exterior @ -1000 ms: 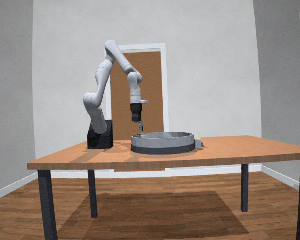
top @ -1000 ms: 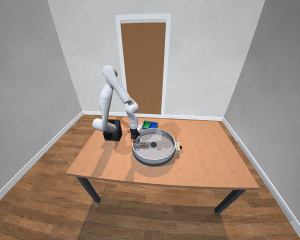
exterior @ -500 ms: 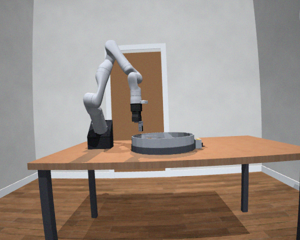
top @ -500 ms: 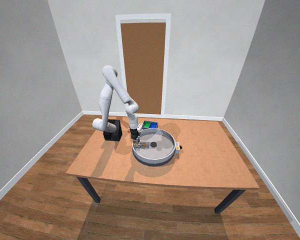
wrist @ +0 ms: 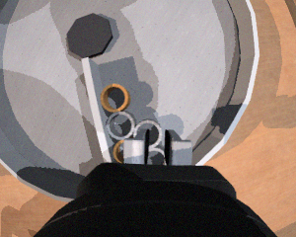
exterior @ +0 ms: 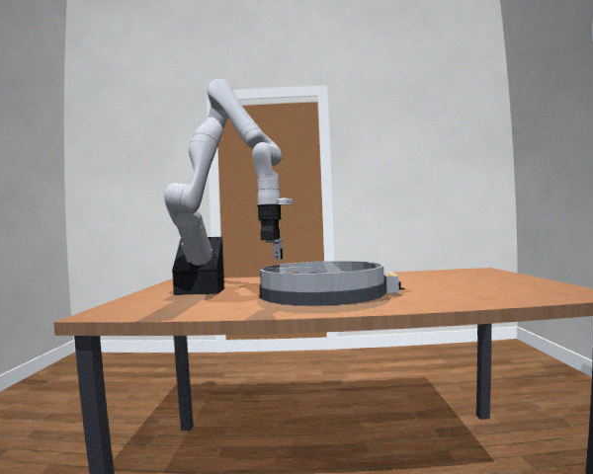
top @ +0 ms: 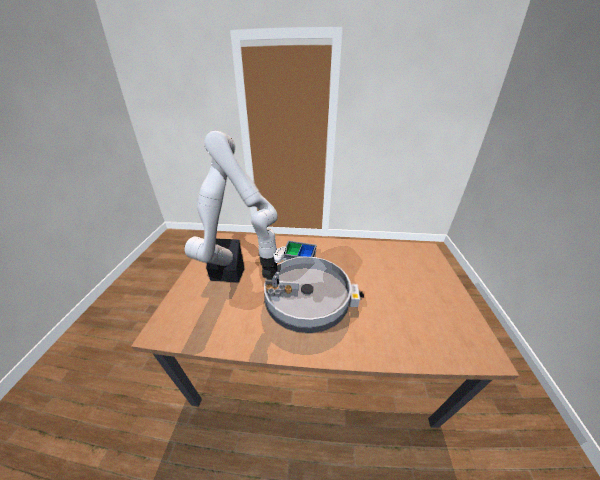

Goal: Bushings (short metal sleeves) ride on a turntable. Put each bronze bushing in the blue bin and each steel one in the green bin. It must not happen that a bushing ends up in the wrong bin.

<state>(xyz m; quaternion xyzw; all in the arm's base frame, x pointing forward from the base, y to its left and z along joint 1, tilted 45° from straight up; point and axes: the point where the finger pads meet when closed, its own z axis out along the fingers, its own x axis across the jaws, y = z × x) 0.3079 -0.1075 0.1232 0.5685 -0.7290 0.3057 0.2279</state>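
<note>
My gripper (top: 275, 283) (exterior: 277, 258) (wrist: 156, 141) is partly open, with nothing held, above the left side of the turntable (top: 327, 297) (exterior: 322, 281) (wrist: 187, 59). In the wrist view a bronze bushing (wrist: 103, 99) stands beside the pale bar, with a steel bushing (wrist: 109, 125) just below it. A second steel bushing (wrist: 148, 121) lies just ahead of the fingers. A third steel one shows between and below the fingers, partly hidden. Another bronze bushing (wrist: 116, 151) is partly hidden by the left finger. The green bin (top: 293, 249) and blue bin (top: 307, 251) stand behind the turntable.
The turntable has a raised rim wall all round and a dark hub (top: 306, 288) (wrist: 90, 36) at its centre. The pale bar (wrist: 95, 104) runs from the hub towards the rim. A small control box (top: 355, 296) (exterior: 391, 283) sits at the turntable's right side.
</note>
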